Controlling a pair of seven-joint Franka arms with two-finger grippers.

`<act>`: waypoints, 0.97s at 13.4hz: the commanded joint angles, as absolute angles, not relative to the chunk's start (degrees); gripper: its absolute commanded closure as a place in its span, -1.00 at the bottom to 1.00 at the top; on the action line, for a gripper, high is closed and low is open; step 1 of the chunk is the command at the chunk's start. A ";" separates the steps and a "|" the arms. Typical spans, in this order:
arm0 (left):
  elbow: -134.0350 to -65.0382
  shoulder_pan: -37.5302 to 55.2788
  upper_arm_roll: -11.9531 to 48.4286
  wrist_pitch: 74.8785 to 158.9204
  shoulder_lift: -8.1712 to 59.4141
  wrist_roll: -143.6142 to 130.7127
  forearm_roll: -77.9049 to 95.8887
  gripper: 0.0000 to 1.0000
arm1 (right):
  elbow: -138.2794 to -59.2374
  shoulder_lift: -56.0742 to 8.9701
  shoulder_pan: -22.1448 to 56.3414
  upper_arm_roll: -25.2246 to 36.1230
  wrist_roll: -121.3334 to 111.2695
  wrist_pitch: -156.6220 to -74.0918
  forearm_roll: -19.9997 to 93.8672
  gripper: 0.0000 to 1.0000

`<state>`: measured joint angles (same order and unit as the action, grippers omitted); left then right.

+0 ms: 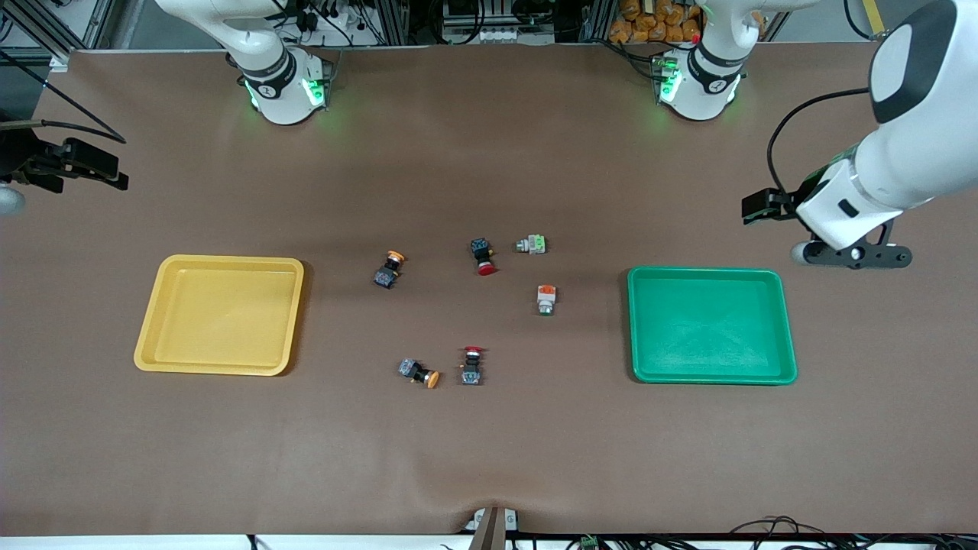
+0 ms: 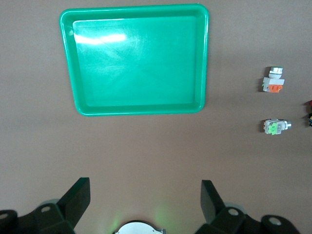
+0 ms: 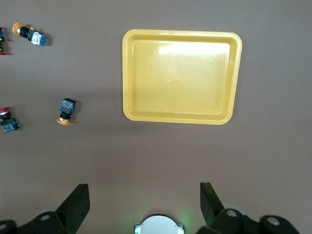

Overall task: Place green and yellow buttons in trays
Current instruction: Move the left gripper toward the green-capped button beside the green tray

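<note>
Nothing sorted yet, looks like the very start. Both trays bare: yellow tray [image 1: 219, 314] toward the right arm's end of the worktop [image 1: 489, 458], green tray [image 1: 710, 324] toward the left arm's end.

All the buttons lying loose on the brown worktop between the trays. Two green buttons: one [image 1: 532, 244] farther from the front camera, the other [image 1: 545, 299] a bit nearer, both closer to the green tray. Two yellow buttons: one [image 1: 389, 270] farther from the camera, one [image 1: 419, 372] nearer, both on the yellow-tray side of the cluster. Also two red buttons, one [image 1: 483, 256] just beside the farther green one and one [image 1: 471, 366] right next to the nearer yellow one. Not part of the job, so best left alone.

Left tool [image 2: 145, 195] wide open, holding nothing, hanging high by the green tray's farther edge at the worktop's end. Right tool [image 3: 145, 196] also wide open and empty, up by the yellow tray's farther edge, barely showing in the front view.

Step in hand: probably the first reach. Next move calls for dropping a tool down over a button of the matching colour, lining the fingers across its body. Tricky bit: that nearer yellow button, nearly touching a red one, so not much room for the fingers.
</note>
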<state>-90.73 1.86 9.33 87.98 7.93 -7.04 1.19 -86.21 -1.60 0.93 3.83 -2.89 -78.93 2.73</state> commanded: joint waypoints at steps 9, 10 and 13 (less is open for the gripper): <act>-90.00 7.99 9.67 96.67 15.37 -15.81 0.96 -1.00 | -86.12 -8.00 -1.58 4.39 -2.02 -82.60 2.81 -1.00; -90.00 8.43 9.67 97.81 16.16 -16.86 1.14 -1.00 | -86.13 -8.78 -1.41 4.39 -2.02 -83.75 2.90 -1.00; -89.82 10.98 9.76 100.54 17.75 -20.64 1.05 -1.00 | -86.13 -9.05 -1.05 4.39 -2.02 -83.15 2.81 -1.00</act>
